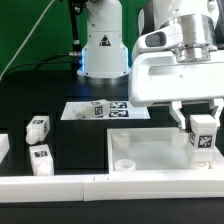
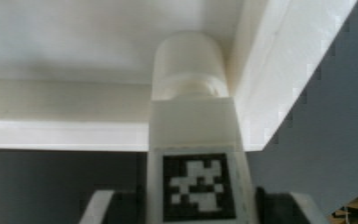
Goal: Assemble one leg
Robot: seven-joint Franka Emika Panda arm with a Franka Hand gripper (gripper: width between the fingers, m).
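Black table, green backdrop; gripper clenched on leg over near-right corner of tabletop. Leg-tip contact unclear; one corner cut off.

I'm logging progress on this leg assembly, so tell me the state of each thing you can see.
Jaws: shut on the held leg.
Held leg: gripped, upright, over the tabletop corner; seated or not, cannot tell.
Tabletop: lying flat, sockets in view hold no leg.
Three loose legs: resting free, apart from the tabletop.
Marker board: lying flat.
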